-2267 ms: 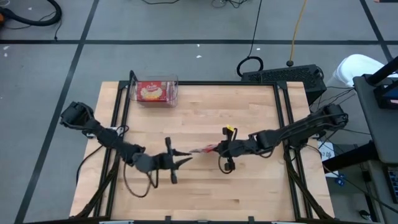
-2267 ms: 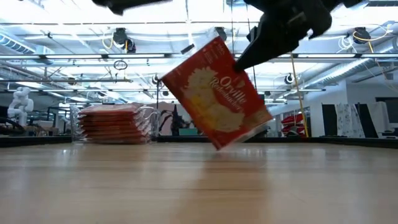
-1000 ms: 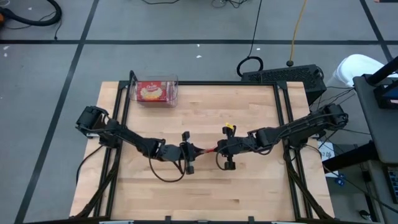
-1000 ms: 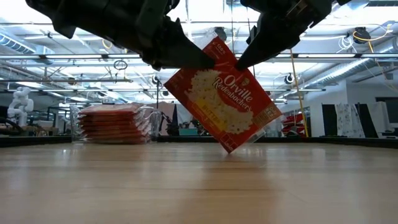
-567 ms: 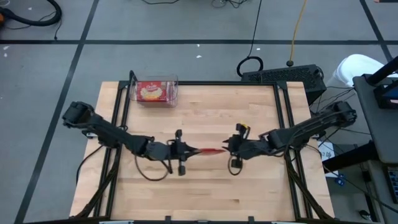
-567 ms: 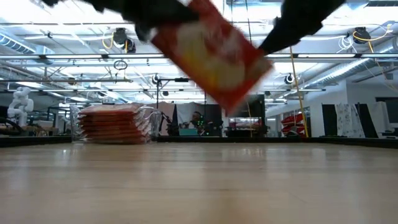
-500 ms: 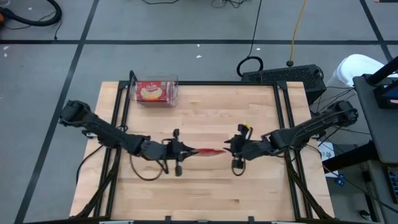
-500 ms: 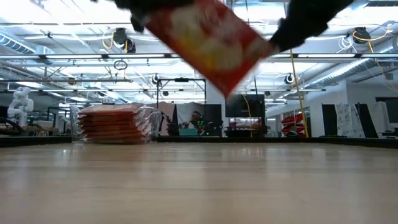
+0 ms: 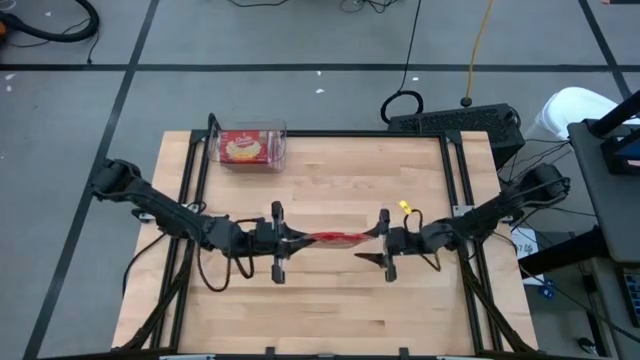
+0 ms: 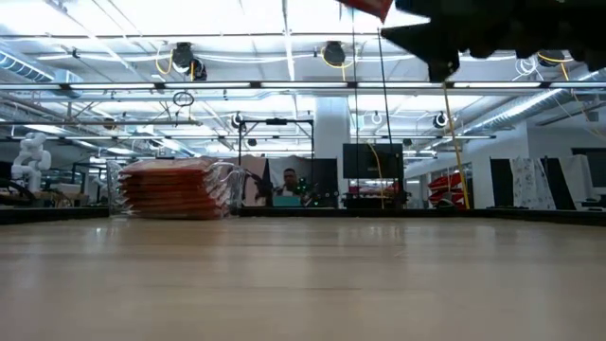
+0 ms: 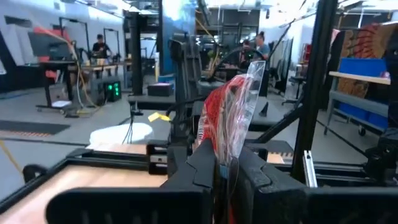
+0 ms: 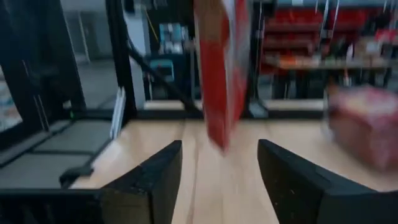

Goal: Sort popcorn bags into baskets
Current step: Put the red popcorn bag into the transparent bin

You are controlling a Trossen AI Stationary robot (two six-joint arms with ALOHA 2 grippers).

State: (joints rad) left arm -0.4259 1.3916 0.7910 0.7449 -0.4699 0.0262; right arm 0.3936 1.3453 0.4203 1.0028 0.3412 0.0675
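A: From the high view, where does the packet sit relative to the 2 arms?

B: The popcorn bag (image 9: 333,239) hangs over the middle of the table (image 9: 330,170), its long axis running left to right. The left gripper (image 9: 284,241) is clamped on its left end. The right gripper (image 9: 372,246) stands just off its right end, fingers spread, holding nothing. The basket (image 9: 251,147) lies at the far left, already stacked with red packets, so the left arm is clearly the nearer one for the drop.

A: And the low view?

B: Only a red corner of the bag (image 10: 367,8) shows at the top edge, well above the tabletop, with dark arm parts beside it. The basket (image 10: 176,188) sits far back on the left.

A: Left wrist view?

B: Its fingers (image 11: 202,168) are pinched tight on the bag (image 11: 225,118), which stands edge-on straight ahead.

A: Right wrist view?

B: Both fingers (image 12: 152,177) are splayed wide, and the bag (image 12: 221,68) hangs ahead, clear of them.

A: What differs from 1 second ago?

B: Then both grippers held the bag, low and tilted near the table. Now the right one has let go and backed away to the right, and the bag rides higher in the left gripper alone.
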